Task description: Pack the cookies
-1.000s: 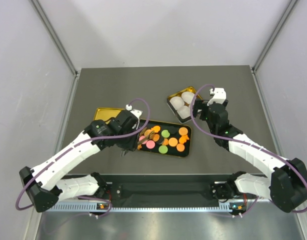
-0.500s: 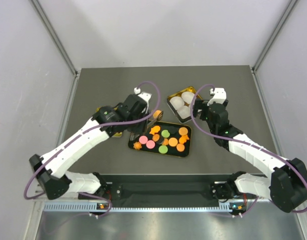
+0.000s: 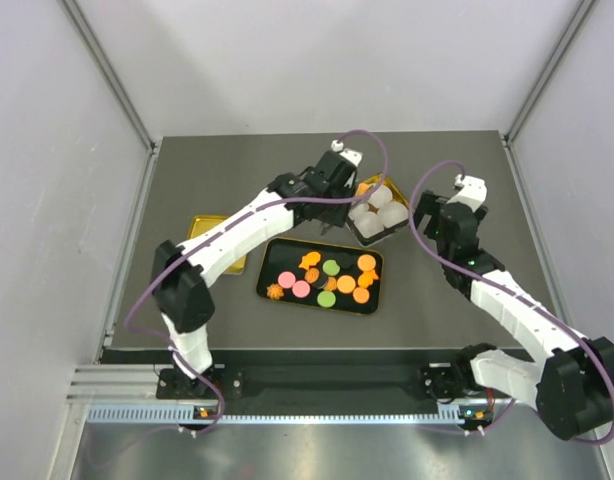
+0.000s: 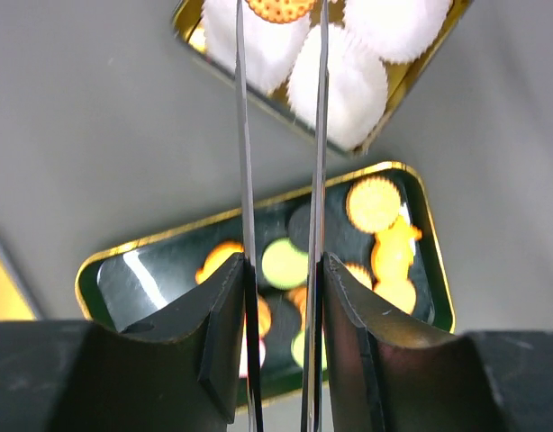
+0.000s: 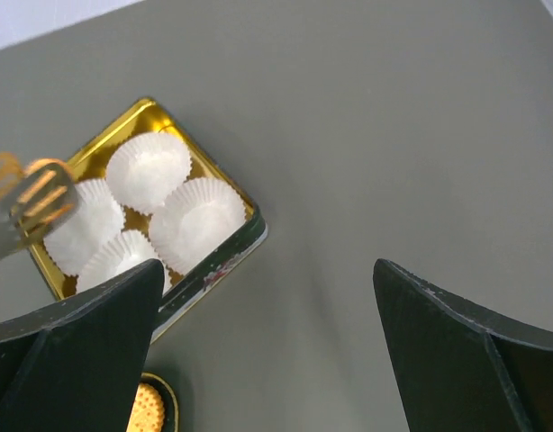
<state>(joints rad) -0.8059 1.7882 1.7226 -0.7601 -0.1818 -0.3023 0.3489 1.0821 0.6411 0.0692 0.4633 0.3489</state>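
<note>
Showing about a dozen cookies loose in the dark, gold-rimmed tray, nearest the front edge of the grey counter. Presenting flat, coin-like pieces there in three colours: pink toward the tray's left end, green around the middle, round orange toward the right, with a few star-shaped orange ones scattered among them. Passing the left arm over a flat gold lid lying on the counter just left of the tray. Hovering the right hand above bare counter to the right of a gold tin, its two dark fingers spread wide and gripping nothing. Looking down from that wrist on the tin, standing just beyond the tray's right end with a strip of counter between them, and filled with four white fluted paper cups packed touching one another. Spanning the counter diagonally with the left arm as far as this tin. Pinching one round orange cookie, ridged at its edge, between the two long thin blades of the left hand, drawn narrow on the piece. Holding that cookie over the paper cups toward the tin's far left corner. Giving no clear sign, from any of the three views, whether touching a cup or hanging clear of it. Blurring the blade tips and the cookie in the right wrist view.
</note>
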